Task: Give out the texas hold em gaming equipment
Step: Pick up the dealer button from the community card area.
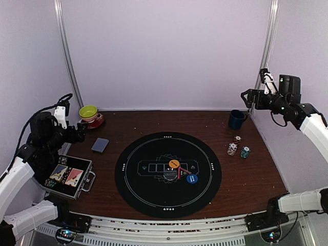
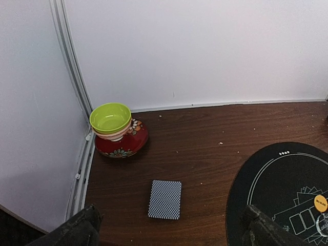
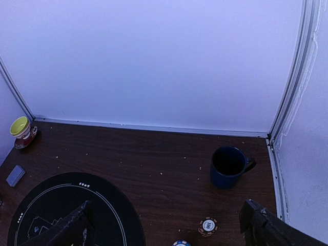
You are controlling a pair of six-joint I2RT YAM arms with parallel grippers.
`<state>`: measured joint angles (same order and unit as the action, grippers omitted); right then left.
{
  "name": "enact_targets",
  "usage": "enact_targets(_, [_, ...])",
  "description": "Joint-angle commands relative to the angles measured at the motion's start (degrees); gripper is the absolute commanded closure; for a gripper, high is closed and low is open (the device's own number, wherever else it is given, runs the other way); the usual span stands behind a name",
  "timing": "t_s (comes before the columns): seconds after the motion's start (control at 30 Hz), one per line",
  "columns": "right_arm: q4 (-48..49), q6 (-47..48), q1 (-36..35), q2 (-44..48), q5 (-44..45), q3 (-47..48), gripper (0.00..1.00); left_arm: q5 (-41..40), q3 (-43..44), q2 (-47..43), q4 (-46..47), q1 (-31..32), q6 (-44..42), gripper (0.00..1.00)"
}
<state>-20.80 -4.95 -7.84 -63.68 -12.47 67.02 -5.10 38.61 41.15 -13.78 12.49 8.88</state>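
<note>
A grey-blue-backed deck of cards (image 1: 100, 145) (image 2: 165, 199) lies face down on the wood, left of the round black mat (image 1: 133, 174). On the mat sit an orange button (image 1: 173, 164), a blue button (image 1: 191, 179) and a red triangle marker (image 1: 182, 170). Three short stacks of poker chips (image 1: 234, 148) stand right of the mat; one striped chip stack (image 3: 208, 226) shows in the right wrist view. My left gripper (image 2: 171, 225) hangs open high at the left, above the metal case. My right gripper (image 3: 166, 220) hangs open high over the back right corner, holding nothing.
A yellow-green bowl on a red saucer (image 1: 88, 112) (image 2: 110, 118) stands in the back left corner. A dark blue mug (image 1: 237, 119) (image 3: 228, 166) stands at the back right. An open metal case (image 1: 69, 177) with picture cards lies at the front left. White walls close three sides.
</note>
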Motion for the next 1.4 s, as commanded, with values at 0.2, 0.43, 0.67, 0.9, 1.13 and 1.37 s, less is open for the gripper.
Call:
enact_targets(0.2, [-8.57, 11.05, -5.95, -5.05, -10.89, 7.57, 0.00, -4.98, 3.54, 0.56, -4.03, 0.59, 4.96, 0.02])
enact_targets(0.43, [-11.65, 20.56, -18.96, -13.45, -7.98, 12.94, 0.00, -3.82, 3.12, 0.59, -5.99, 0.71, 8.09, 0.02])
enact_targets(0.67, [-12.73, 29.99, -34.76, -26.21, -0.76, 15.33, 0.00, -1.86, 1.12, -2.05, -6.71, 0.71, 8.91, 0.02])
enact_targets(0.9, [-15.42, 34.90, -42.58, -40.50, 0.72, 21.28, 0.00, -1.39, -0.76, -4.49, -6.27, 0.75, 9.40, 0.02])
enact_targets(1.13, [-17.84, 37.50, -46.83, -48.34, 2.83, 21.75, 0.00, -1.10, -1.06, -5.12, -6.14, 0.78, 9.40, 0.02])
enact_targets(1.37, [-16.32, 37.83, -47.50, -50.77, 4.88, 19.58, 0.00, -1.58, -1.26, -6.36, -6.16, 0.76, 9.40, 0.02])
